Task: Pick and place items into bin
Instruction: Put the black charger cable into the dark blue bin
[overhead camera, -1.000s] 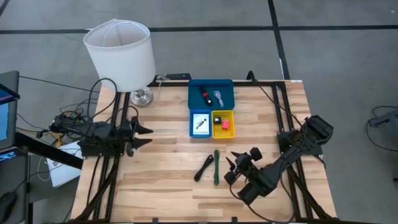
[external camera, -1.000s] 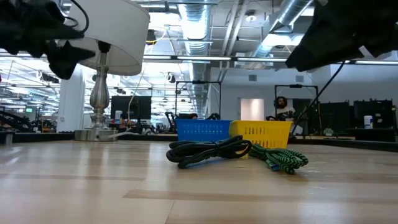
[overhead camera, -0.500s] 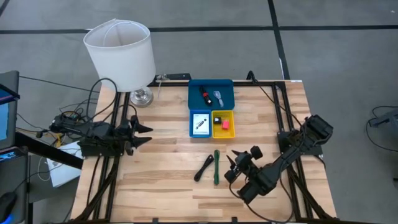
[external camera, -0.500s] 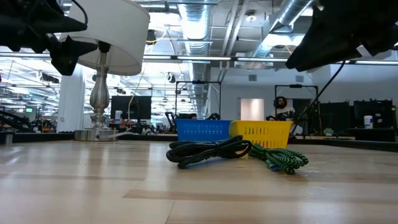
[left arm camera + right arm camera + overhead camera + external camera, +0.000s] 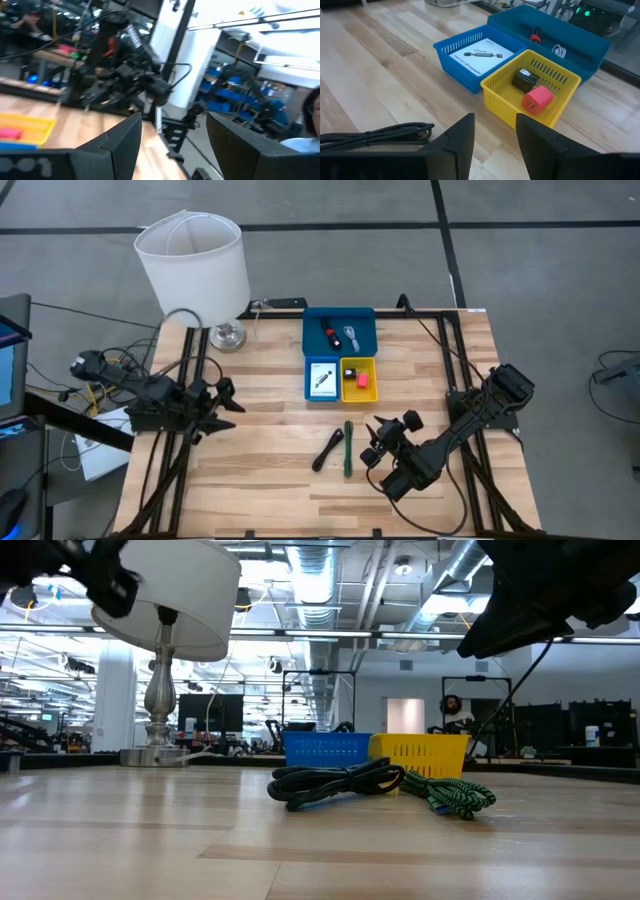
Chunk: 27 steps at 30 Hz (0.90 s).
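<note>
Two slim cords lie on the wood table: a black one (image 5: 329, 450) (image 5: 335, 783) and a green one (image 5: 348, 448) (image 5: 450, 792). Beyond them stands the bin: a wide blue tray (image 5: 362, 322), a small blue tray (image 5: 451, 61) with a white card (image 5: 481, 52), and a yellow tray (image 5: 500, 95) with a red piece (image 5: 537, 98) and a black piece. My right gripper (image 5: 376, 443) (image 5: 495, 142) hovers open just right of the green cord, with nothing between its fingers. My left gripper (image 5: 222, 398) (image 5: 172, 145) is open near the table's left edge, raised.
A lamp with a white shade (image 5: 193, 262) stands at the far left corner on a metal foot (image 5: 228, 335). The wide blue tray holds a black-red piece (image 5: 327, 332) and a small white cord (image 5: 350, 337). Bare wood lies on the near side of the cords and to their left.
My left gripper has risen and tipped its fingers upward, drawing back a little toward the table's left edge; it stays open. The cords and trays have not moved.
</note>
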Available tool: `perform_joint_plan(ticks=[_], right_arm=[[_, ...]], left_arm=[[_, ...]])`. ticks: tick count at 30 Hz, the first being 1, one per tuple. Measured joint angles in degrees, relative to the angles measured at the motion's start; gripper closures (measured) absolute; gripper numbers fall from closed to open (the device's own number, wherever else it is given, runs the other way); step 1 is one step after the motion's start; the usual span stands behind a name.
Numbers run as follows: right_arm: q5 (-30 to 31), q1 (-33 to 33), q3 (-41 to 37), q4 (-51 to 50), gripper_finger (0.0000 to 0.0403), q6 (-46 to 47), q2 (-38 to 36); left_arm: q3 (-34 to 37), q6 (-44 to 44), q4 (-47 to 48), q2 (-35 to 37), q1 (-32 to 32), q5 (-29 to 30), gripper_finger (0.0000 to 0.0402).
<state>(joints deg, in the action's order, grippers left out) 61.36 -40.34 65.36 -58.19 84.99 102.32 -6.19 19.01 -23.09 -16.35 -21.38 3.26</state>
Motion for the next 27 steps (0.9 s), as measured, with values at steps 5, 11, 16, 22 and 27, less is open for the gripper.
perform_joint_plan(ticks=[5, 11, 16, 22, 27], right_arm=[[-0.83, -0.02, 0.00, -0.17, 0.0264, 0.00, 0.00], [-1.63, -0.12, 0.00, -1.03, 0.0266, 0.02, 0.00], [-3.02, -1.00, 0.00, -1.15, 0.0264, 0.07, 0.00], [-3.03, -2.30, 0.00, -1.11, 0.0269, 0.09, 0.00], [-3.02, -3.61, 0.00, -1.11, 0.0269, 0.50, 0.00]], left_arm=[[-0.01, -1.91, -15.48, -14.06, -2.36, 0.90, 0.0189], [-0.54, -0.60, -30.48, -30.85, -2.31, 11.32, 0.0189], [-7.42, 1.72, -25.21, -41.94, -0.70, 15.78, 0.0189], [-19.25, 1.05, -10.55, -52.78, 0.96, 17.27, 0.0189], [-29.10, 7.45, 2.32, -60.16, 2.12, 19.35, 0.0189]])
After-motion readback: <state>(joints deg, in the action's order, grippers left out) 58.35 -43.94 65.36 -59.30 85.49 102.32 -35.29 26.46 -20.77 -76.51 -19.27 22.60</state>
